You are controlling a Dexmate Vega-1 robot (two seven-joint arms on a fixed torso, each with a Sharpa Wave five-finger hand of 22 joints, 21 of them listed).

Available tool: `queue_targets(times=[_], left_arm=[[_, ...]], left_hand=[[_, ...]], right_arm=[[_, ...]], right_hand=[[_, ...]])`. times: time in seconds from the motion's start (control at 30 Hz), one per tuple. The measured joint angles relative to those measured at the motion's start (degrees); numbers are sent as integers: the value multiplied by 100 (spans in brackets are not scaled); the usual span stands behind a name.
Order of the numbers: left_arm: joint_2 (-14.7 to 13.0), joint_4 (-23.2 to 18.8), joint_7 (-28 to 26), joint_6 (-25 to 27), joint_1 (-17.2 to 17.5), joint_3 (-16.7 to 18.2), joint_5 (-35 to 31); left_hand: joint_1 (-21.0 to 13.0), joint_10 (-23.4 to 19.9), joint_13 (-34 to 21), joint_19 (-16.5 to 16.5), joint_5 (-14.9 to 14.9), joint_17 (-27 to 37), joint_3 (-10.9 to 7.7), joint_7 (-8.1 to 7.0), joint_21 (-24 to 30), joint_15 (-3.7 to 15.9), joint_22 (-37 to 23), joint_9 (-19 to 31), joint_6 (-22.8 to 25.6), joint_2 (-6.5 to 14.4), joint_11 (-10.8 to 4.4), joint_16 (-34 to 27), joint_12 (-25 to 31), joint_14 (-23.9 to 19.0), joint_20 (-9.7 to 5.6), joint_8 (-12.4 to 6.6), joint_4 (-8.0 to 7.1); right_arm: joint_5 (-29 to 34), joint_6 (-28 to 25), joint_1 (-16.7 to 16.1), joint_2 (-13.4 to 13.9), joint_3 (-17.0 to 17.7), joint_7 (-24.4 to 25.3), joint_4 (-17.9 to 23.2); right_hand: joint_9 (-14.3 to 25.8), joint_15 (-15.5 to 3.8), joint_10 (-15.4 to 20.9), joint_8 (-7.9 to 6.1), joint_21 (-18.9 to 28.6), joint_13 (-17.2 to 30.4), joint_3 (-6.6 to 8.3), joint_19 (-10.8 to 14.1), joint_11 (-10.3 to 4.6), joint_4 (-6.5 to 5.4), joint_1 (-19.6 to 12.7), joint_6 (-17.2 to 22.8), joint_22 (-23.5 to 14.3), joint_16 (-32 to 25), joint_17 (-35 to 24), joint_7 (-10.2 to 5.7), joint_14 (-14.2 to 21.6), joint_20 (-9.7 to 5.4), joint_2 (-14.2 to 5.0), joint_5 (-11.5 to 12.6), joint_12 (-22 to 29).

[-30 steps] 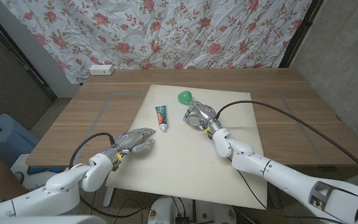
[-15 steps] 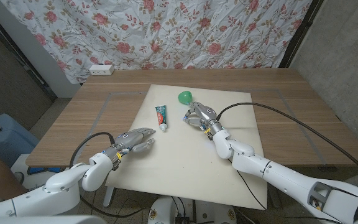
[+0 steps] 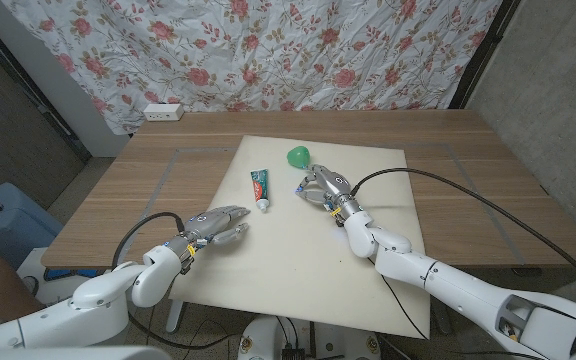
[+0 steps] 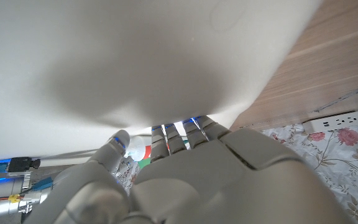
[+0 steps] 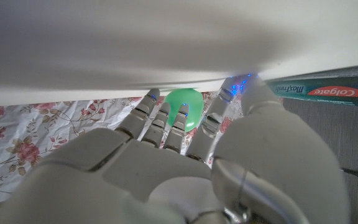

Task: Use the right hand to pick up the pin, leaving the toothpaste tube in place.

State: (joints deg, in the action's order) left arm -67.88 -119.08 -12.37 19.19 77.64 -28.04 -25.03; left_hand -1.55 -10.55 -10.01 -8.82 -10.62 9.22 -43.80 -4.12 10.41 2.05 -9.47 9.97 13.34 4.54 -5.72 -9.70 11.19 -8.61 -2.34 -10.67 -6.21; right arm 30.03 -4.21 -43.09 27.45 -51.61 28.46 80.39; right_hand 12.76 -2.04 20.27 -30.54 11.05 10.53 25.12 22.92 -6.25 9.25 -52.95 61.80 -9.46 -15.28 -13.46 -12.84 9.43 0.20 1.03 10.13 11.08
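The right hand, fingers part-closed, seems to grip the round green pin on the white mat; the red-and-green toothpaste tube lies beside it. Gripping step; next, I judge, let go of the pin

left robot hand resting, right robot hand fingers curled

my arms are glossy white shells, silver-grey metal left hand and right hand, black cables looping off each wrist, blue fingertip lights
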Motion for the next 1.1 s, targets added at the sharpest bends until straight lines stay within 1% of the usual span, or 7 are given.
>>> queue_targets(times=[0.1, 0.4, 1.1], left_arm=[[-8, -9, 3, 6, 3, 1, 2], [-35, -59, 5, 64, 45, 18, 10], [-55, -116, -64, 197, 117, 34, 70]], left_hand=[[0, 0, -1, 0, 0, 0, 0, -28, 3, 0, 0, 0, 30, 0, 0, 0, -11, 0, 0, 3, 0], [-30, 0, 1, 1, 0, -5, -24, -27, 25, 31, 1, 0, 30, 15, 0, 11, 8, -30, 1, -18, 24], [-30, -10, 3, -34, 0, 0, -71, -27, 2, 19, 2, 5, 29, 15, -10, -5, 7, -42, -34, -14, 71]], right_arm=[[-14, 18, -11, 3, 10, 26, 0], [-35, 35, -60, 39, 44, 67, 38], [-43, -37, -116, 120, 92, 17, 137]], right_hand=[[-3, 0, 0, 5, 0, 0, 0, 0, 0, 0, 0, 0, 0, 0, 0, 0, 0, 0, 0, 0, 0], [-14, 0, 0, 7, 0, 0, 0, 0, 0, 0, 1, -1, 0, 0, 1, 1, 0, 0, 1, 0, 0], [-10, 0, 0, 50, 0, 0, 0, 20, 0, 0, 1, -2, -3, 0, -27, 2, 0, -21, 1, -17, 0]])
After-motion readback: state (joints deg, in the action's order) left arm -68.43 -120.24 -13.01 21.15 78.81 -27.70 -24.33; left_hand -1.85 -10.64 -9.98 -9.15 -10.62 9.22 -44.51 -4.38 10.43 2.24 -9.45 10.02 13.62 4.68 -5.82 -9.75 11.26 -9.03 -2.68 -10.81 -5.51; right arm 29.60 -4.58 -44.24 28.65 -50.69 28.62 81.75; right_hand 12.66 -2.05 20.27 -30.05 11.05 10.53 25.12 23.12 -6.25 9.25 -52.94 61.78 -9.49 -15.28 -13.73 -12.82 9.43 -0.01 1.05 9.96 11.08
